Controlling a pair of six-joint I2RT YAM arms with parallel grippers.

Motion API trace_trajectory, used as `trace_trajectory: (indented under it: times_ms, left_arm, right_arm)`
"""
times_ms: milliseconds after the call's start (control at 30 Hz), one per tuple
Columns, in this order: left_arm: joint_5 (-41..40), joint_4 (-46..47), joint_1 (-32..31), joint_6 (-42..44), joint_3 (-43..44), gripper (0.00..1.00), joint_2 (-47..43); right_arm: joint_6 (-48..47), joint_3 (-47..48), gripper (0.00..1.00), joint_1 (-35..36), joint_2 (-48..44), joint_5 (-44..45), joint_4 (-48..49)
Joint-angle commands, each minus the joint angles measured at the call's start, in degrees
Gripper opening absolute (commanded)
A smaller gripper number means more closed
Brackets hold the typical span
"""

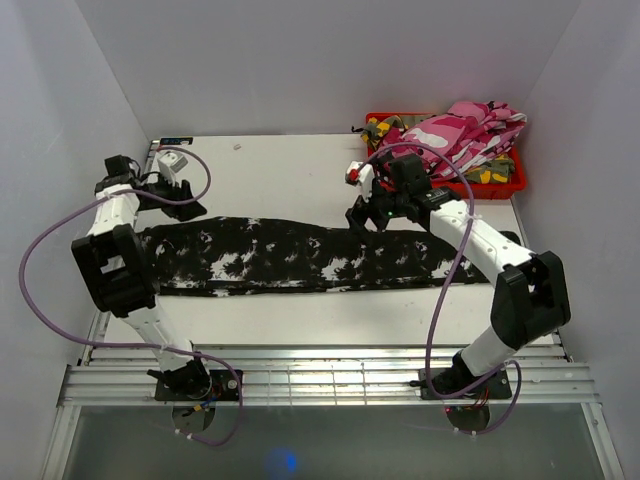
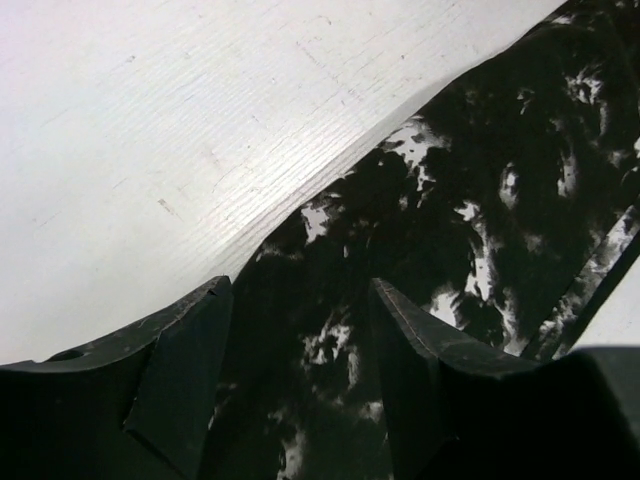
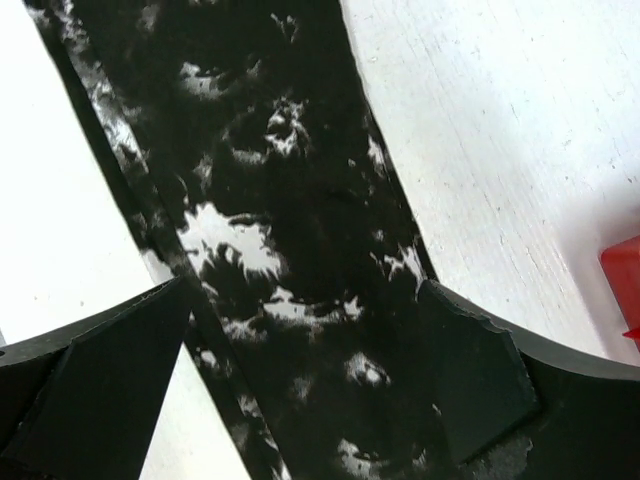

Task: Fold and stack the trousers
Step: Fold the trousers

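- The black trousers (image 1: 300, 255) have white splotches. They lie long and flat across the middle of the white table (image 1: 280, 170), from left to right.
- The left gripper (image 2: 300, 290) hangs just over the left end of the black trousers. Its fingers (image 2: 190, 380) are apart, with cloth showing between them, and they hold nothing.
- The right gripper (image 3: 305, 288) hangs over the far edge of the cloth, right of the middle. It is wide open and holds nothing.
- A red bin (image 1: 505, 180) sits at the far right corner of the table, apart from the black pair.
- The pink trousers (image 1: 465, 130) are piled in the bin. The green-yellow trousers (image 1: 383, 128) peek out on its left.
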Motion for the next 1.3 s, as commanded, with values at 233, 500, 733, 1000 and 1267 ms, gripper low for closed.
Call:
trace_trajectory:
  times_ms: [233,500,733,1000,1267]
  left_arm:
    - [-2.84,2.48,-4.95,1.87,3.48,0.64,9.09]
    - [-3.72,1.69,-5.92,5.91,-0.29,0.42,11.20]
    - [-0.38,3.61,-6.27,14.70,-8.89,0.00,1.55]
    - [-1.61,30.75,-6.18,24.37,-41.97,0.00,-25.51]
    - [-2.93,47.03,-6.18,32.37,-57.86,0.00,-37.31]
  right_arm:
    - [9.38,11.76,0.95,3.47,9.12,4.97,4.29]
    - [9.99,15.54,0.93,5.22,12.54,3.84,4.28]
    - [13.77,18.18,0.90,6.54,14.92,2.08,5.69]
    - [20.97,20.91,0.78,7.77,18.78,-1.17,9.21]
    - [24.15,24.60,0.61,10.40,23.35,-2.93,11.23]
